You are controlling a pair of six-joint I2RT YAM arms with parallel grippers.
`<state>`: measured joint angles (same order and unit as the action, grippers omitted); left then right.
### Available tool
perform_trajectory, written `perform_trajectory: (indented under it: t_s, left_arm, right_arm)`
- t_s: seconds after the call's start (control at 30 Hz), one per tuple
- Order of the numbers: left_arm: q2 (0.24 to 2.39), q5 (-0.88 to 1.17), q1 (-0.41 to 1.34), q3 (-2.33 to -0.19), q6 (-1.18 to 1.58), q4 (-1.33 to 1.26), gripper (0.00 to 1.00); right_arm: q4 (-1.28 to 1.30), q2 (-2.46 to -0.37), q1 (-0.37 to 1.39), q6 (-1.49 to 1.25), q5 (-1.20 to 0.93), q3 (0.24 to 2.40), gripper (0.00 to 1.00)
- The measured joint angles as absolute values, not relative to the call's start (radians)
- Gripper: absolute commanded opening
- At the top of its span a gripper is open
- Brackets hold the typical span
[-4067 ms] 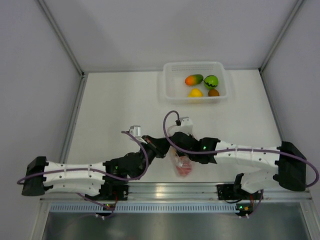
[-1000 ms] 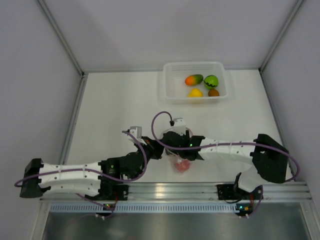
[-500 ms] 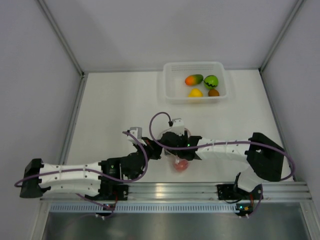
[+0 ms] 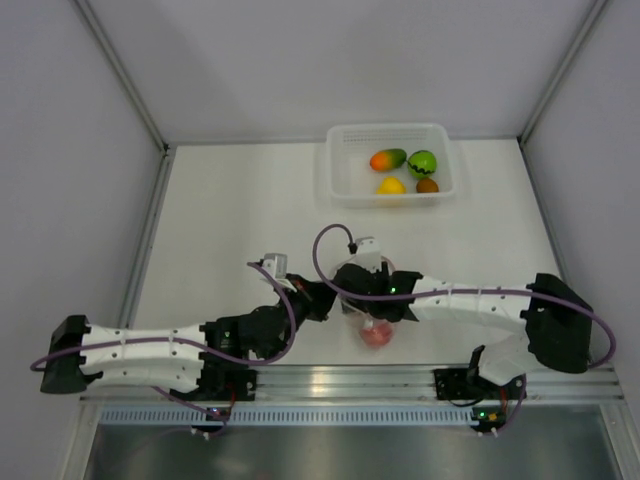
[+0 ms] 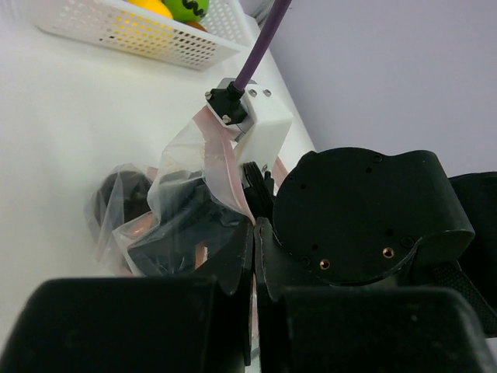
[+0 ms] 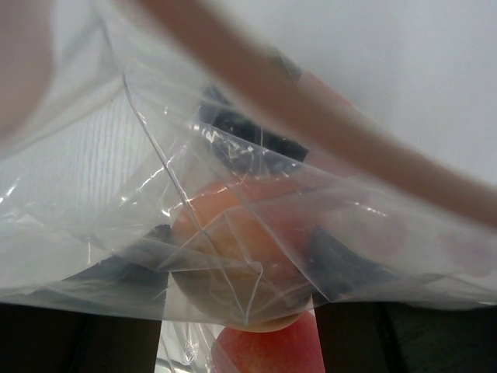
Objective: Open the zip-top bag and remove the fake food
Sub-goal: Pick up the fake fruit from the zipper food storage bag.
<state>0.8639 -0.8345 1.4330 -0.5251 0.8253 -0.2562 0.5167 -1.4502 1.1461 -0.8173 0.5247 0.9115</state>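
L gripper (image 5: pixel 253 233) pinches zip-top bag (image 5: pixel 190 167) rim, holding mouth open for me; R gripper (image 4: pixel 367 303) inside near peach fruit (image 6: pixel 233 241), grip unclear.

1. The table (image 4: pixel 240 210) is plain matte white, with a metal rail (image 4: pixel 330 381) running along the near edge.
2. Sitting flat on it is one white tray (image 4: pixel 336 170) with perforated sides. It's right up at the far edge, right of the middle and a bit short of the far right corner.
3. A clear bag (image 4: pixel 376 328) hangs low by the near edge, roughly mid-width. Honestly can't tell if its bottom touches the top.
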Motion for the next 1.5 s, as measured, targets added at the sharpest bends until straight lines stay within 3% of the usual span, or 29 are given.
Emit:
perform_trajectory:
  t_s: [0.9, 1.5]
  left_arm:
    - [0.947, -0.853, 1.436, -0.554, 0.842, -0.352, 0.00]
    - [0.773, -0.885, 1.453, -0.530, 0.843, -0.208, 0.00]
  right_arm:
    - [0.661, -1.270, 1.180, -0.727, 0.593, 0.934, 0.34]
    - [0.565, -1.082, 1.086, -0.622, 0.500, 0.804, 0.33]
